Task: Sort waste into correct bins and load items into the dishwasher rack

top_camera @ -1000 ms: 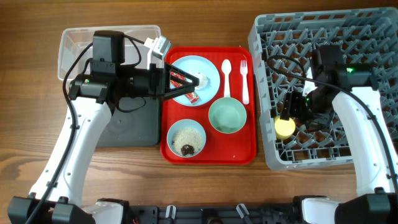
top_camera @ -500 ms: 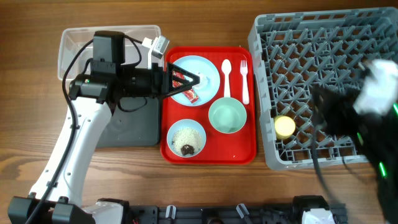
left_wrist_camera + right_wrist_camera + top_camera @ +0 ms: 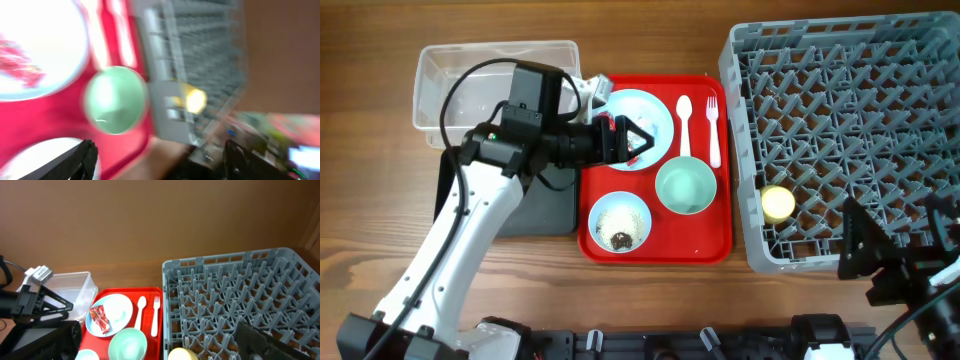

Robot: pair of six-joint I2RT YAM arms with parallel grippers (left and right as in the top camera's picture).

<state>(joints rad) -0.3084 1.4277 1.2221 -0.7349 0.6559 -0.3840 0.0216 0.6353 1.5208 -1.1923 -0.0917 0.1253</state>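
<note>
My left gripper (image 3: 632, 138) is open and empty, high over the pale blue plate (image 3: 653, 112). The red wrapper (image 3: 98, 318) lies on that plate, partly hidden from overhead. The left wrist view is blurred and shows the open fingers (image 3: 165, 165), the mint green bowl (image 3: 115, 100) and the yellow cup (image 3: 195, 100). On the red tray (image 3: 710, 245) lie the mint bowl (image 3: 686, 186), the small blue bowl with rice (image 3: 620, 222), the white spoon (image 3: 685, 125) and fork (image 3: 712, 130). The yellow cup (image 3: 778, 203) sits in the grey rack (image 3: 850, 120). My right gripper (image 3: 875, 262) is open and empty, off the rack's front edge. I cannot make out the tissue.
The clear tub (image 3: 490, 75) stands at the back left. The black tray (image 3: 530, 205) lies in front of it, partly under my left arm. The rack fills the right side up to the red tray's edge.
My right arm has pulled back from the rack to the front right, leaving the yellow cup there. My left gripper has moved down, lower over the plate.
</note>
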